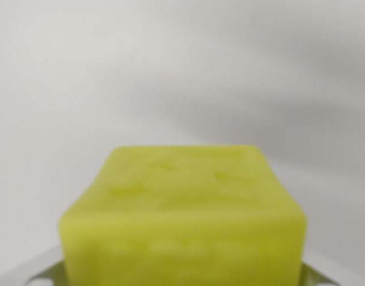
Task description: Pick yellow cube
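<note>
The yellow cube (182,208) fills the lower middle of the wrist view, very close to the camera and blurred. Its top face is slightly dented, and its front face runs off the bottom edge. My gripper (182,277) shows only as pale finger parts at the lower corners. One of the fingers (33,273) is on the wrist view's left and the other is on its right. Both press against the cube's sides, so the gripper is shut on the cube. The fingertips and the cube's underside are hidden.
Behind the cube is a plain white-grey surface (182,71), with soft grey shadow bands across the upper right. Nothing else is in view.
</note>
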Available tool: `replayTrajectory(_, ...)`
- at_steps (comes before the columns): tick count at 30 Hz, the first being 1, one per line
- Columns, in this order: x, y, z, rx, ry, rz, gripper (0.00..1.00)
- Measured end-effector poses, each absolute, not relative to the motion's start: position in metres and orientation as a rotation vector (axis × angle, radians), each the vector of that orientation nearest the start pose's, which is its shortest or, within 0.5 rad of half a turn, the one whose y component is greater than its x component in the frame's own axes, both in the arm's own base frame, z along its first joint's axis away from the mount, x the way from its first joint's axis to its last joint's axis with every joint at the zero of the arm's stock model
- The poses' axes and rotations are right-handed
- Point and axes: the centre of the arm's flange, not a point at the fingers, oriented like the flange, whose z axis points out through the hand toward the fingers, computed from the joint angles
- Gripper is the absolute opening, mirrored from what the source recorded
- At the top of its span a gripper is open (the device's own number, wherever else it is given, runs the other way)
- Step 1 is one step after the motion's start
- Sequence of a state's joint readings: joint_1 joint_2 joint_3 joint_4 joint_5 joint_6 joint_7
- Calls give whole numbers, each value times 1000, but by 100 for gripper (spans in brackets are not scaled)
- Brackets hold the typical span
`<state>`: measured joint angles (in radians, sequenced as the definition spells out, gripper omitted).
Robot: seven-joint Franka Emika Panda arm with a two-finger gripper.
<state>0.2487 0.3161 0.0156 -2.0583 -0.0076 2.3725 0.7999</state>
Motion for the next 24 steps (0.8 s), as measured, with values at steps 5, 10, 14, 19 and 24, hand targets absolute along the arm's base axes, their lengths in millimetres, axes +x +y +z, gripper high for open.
replayTrajectory(5,570,154,289,-3033,825,3,0)
replayTrajectory(10,570,154,298,-3033,825,2,0)
replayTrajectory(14,570,154,305,-3033,825,3,0)
replayTrajectory(19,570,154,313,-3033,825,2,0)
replayTrajectory(24,570,154,321,-3033,825,3,0)
